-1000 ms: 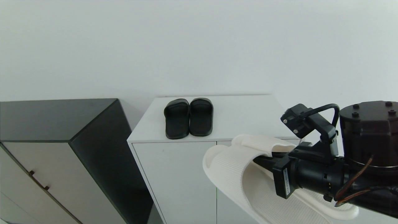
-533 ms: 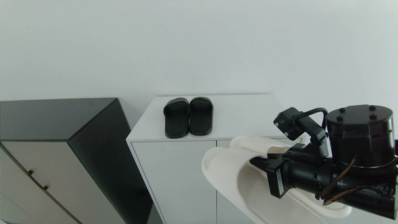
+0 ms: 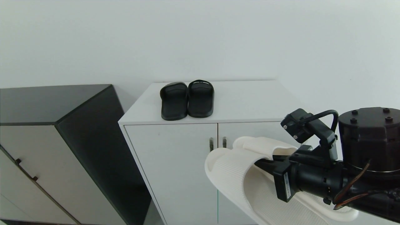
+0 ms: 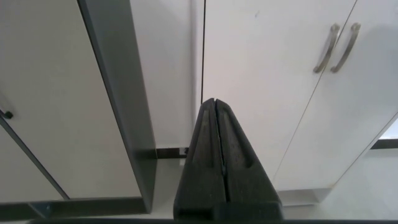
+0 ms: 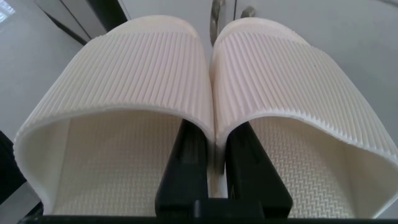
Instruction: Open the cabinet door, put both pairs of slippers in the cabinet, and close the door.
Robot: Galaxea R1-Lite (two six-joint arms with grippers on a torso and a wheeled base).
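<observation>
Head view: your right gripper (image 3: 261, 163) grips 2 white slippers (image 3: 231, 175), black pair (image 3: 187, 100) at 11 o'clock from them; left gripper (image 4: 215, 118) is pressed closed.

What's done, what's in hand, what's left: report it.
Done: nothing stowed; the cabinet door is shut. In hand: the right gripper holds the white slippers. Left: open the door, stow them and the black slippers from the cabinet top, close up.

Right gripper (image 5: 216, 155) clamped on white slippers (image 3: 231, 168), left gripper (image 4: 215, 112) closed
</observation>
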